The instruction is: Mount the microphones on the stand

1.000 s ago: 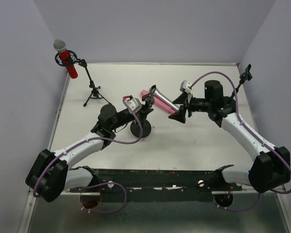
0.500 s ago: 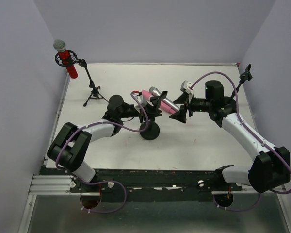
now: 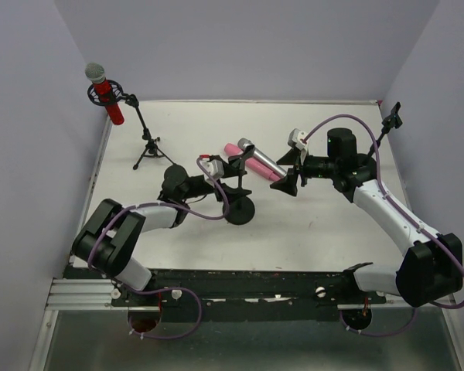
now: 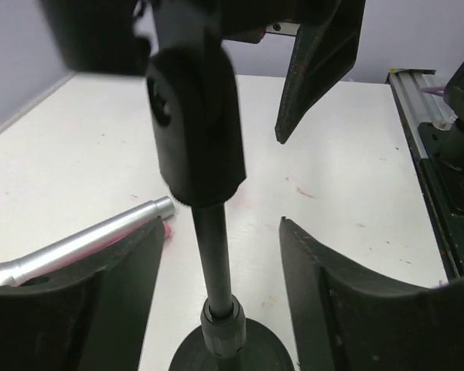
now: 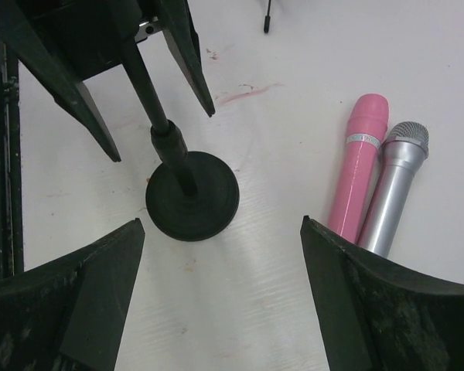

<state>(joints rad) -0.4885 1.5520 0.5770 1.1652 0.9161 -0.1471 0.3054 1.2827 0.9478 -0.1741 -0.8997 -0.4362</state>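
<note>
Three microphones are in view, and only one is mounted. The glittery red microphone sits in the ring mount of a tripod stand at the far left corner of the worktop.

The pink microphone and the silver-grey microphone lie flat on the worktop near its middle. They are side by side and touching, with their heads pointing the same way. Their handle ends pass out of sight behind one finger of the right tool, whose jaws stand wide with nothing between them.

Just beside the pair stands a round-base stand, with its black post upright and its clip empty. The left tool straddles that post with its jaws apart. There is a gap on either side, so it grips nothing.

The two tools face each other closely across this stand, and the left tool's fingers crowd the space around the clip. Another black stand rises at the far right edge of the worktop, well apart from the rest.
</note>
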